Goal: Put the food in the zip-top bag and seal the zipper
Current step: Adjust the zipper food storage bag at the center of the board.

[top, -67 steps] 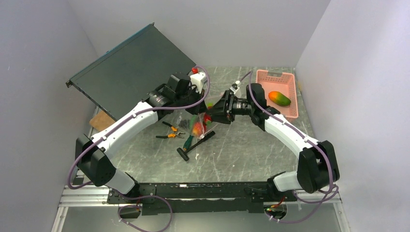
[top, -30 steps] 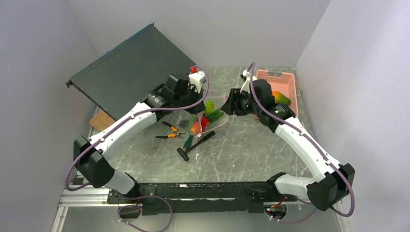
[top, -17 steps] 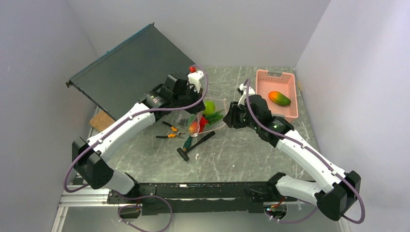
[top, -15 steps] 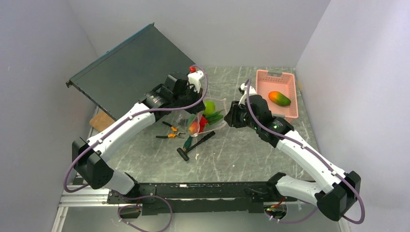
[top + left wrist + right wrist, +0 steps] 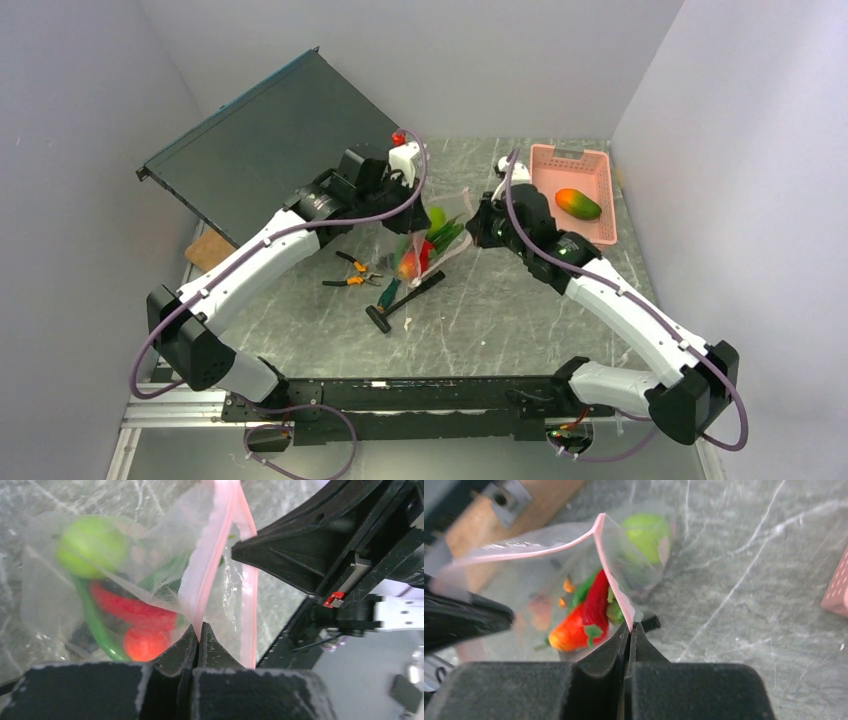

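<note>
The clear zip-top bag (image 5: 432, 232) hangs between both grippers above the table. Inside it I see a green apple (image 5: 90, 547), a red chili (image 5: 127, 607), a red tomato (image 5: 145, 645) and a green cucumber (image 5: 92, 625). My left gripper (image 5: 197, 630) is shut on the pink zipper (image 5: 210, 570); a second pink strip runs beside it to the right. My right gripper (image 5: 630, 626) is shut on the zipper (image 5: 610, 575) at the bag's other end, with the chili (image 5: 595, 596) and apple (image 5: 646, 535) behind it. The mango (image 5: 578, 203) lies in the pink basket (image 5: 570, 155).
Orange-handled pliers (image 5: 353, 276), a green-handled screwdriver (image 5: 388, 296) and a black tool (image 5: 410, 296) lie on the table under the bag. A dark panel (image 5: 270, 145) leans at the back left, with a wooden piece (image 5: 208, 250) below it.
My right arm turned at the bag and its jaws closed on the pink edge. The bag now hangs a little higher. The left gripper kept its grip.
</note>
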Motion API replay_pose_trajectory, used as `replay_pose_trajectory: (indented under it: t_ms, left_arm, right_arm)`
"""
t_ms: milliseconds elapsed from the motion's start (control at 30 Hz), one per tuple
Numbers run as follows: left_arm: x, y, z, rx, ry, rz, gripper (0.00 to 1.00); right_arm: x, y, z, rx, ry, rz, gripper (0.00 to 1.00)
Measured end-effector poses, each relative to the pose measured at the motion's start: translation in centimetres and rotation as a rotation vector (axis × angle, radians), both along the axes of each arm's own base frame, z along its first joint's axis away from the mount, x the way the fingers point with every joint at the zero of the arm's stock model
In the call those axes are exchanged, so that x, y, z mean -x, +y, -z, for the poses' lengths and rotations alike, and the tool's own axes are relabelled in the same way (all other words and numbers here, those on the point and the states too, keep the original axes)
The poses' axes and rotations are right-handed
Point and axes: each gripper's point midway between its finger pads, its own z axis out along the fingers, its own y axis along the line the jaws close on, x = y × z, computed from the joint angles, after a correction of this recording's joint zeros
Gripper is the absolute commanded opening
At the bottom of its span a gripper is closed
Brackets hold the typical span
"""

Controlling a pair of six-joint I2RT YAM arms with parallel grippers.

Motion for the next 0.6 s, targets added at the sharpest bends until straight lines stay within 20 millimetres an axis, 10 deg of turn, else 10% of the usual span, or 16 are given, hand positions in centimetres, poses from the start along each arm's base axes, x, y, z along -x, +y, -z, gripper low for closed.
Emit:
replay_pose_trajectory:
  t_ms: [300,467,600]
  left_arm:
    - [3.4,-4.5,-8.7,0.286,0.121,0.027,0.00]
    - [7.3,-6.6,-6.9,0.392,0.298,-0.016,0.00]
    - [7.8,-6.1,-1.6,0.382,0.456,-0.166,0.00]
  right_arm:
    - [0.2,0.1,-14.4,-0.141,-0.208,-0.020,0.00]
    - [2.3,0.2,-14.6,-0.149,-0.174,-0.091,0.00]
    - [3.3,0.1,-12.0,-0.106,-0.114,-0.125,0.00]
